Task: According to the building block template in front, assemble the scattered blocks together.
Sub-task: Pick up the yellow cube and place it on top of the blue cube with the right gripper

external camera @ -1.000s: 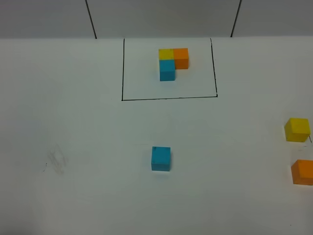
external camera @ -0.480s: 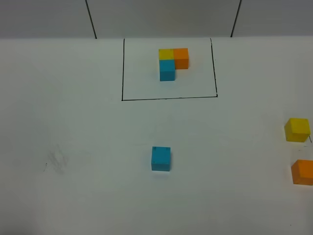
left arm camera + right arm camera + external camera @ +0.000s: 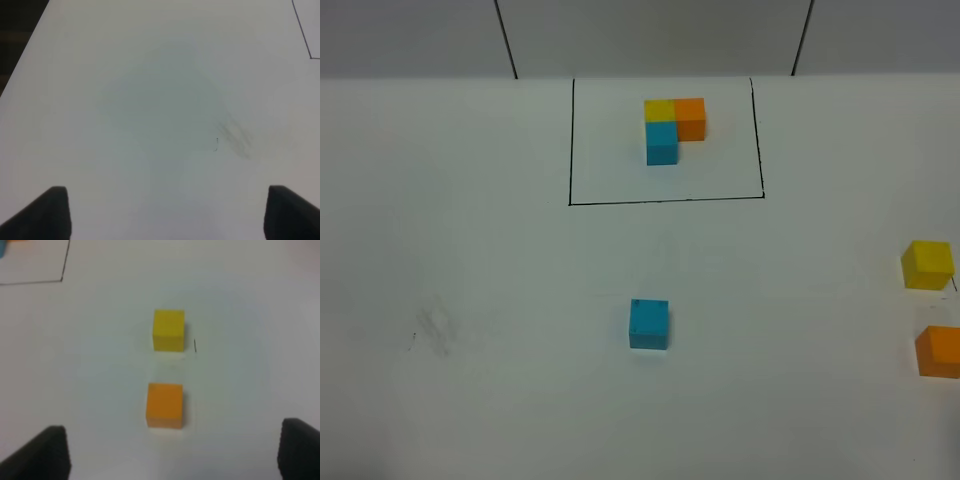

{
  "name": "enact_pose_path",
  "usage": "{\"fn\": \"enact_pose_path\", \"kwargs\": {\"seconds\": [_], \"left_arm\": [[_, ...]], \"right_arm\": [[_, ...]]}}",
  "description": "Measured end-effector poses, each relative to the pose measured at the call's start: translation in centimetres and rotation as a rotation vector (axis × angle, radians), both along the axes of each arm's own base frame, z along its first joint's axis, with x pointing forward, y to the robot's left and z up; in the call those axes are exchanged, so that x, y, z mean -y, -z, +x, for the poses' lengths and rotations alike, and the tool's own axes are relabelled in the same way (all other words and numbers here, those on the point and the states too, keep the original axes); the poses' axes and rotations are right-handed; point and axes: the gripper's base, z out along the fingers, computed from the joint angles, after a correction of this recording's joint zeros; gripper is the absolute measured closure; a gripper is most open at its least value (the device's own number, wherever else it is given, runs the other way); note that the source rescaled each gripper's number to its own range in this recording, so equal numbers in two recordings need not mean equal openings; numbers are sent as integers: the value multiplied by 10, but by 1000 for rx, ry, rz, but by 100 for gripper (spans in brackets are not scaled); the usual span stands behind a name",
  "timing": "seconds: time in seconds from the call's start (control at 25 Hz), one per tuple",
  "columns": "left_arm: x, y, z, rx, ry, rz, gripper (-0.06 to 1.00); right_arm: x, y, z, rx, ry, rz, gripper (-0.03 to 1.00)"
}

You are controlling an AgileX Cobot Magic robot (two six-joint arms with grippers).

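Three scattered blocks [image 3: 649,324] lie on white tabletop [image 3: 470,260]: sky-blue cube [image 3: 649,324] mid-table, yellow cube [image 3: 928,265] and orange cube [image 3: 939,351] apart at right edge, block template [image 3: 672,128] inside black rectangle [image 3: 665,200] at far side; left end effector [image 3: 170,212] and right end effector [image 3: 175,450] both open, empty.

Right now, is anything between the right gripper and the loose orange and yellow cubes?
Nothing visible blocks the orange cube: only bare table lies between it and the open right gripper. The yellow cube sits just beyond it with a gap, so the orange cube stands in the straight line to the yellow one.
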Motion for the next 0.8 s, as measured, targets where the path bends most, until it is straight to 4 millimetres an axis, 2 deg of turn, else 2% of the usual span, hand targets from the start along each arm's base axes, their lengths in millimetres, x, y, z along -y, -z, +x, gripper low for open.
{"fn": "enact_pose_path", "kwargs": {"seconds": [0.12, 0.24, 0.4, 0.56, 0.64, 0.8], "left_arm": [[0, 0, 0, 0, 0, 0, 29], [0, 0, 0, 0, 0, 0, 29], [0, 0, 0, 0, 0, 0, 29], [0, 0, 0, 0, 0, 0, 29], [0, 0, 0, 0, 0, 0, 29], [0, 0, 0, 0, 0, 0, 29]], "right_arm": [[-1, -14, 34, -33, 4, 9, 26], [-2, -26, 76, -110, 4, 10, 26], [-2, -29, 135, -226, 4, -2, 26], [-1, -13, 187, -347, 3, -35, 26], [-1, 2, 211, -414, 1, -43, 26], [-1, 33, 244, -527, -16, -64, 26]]}}
